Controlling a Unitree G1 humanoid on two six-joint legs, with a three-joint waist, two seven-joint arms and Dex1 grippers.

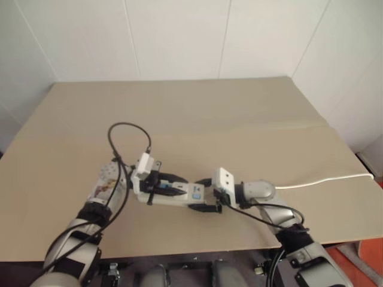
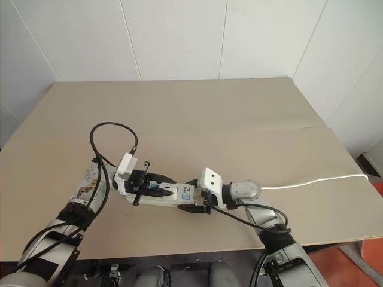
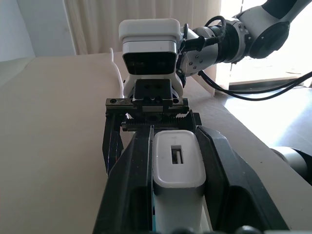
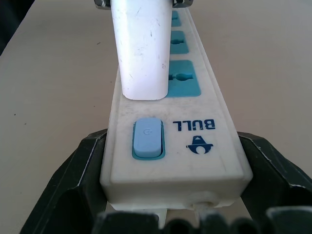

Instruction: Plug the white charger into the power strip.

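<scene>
I hold the power strip (image 4: 170, 146) by its switch end in the right gripper (image 4: 173, 214), jaws spread across its width, long axis running 3 to 9 o'clock in the head view. The left gripper (image 3: 170, 195) is clamped on the white charger (image 3: 178, 170), which stands upright on the strip's top face. Its body points square to a socket, so I judge it seated.

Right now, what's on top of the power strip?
The white charger, held by the left gripper, stands on the power strip above its blue switch. Its prongs are covered.
</scene>
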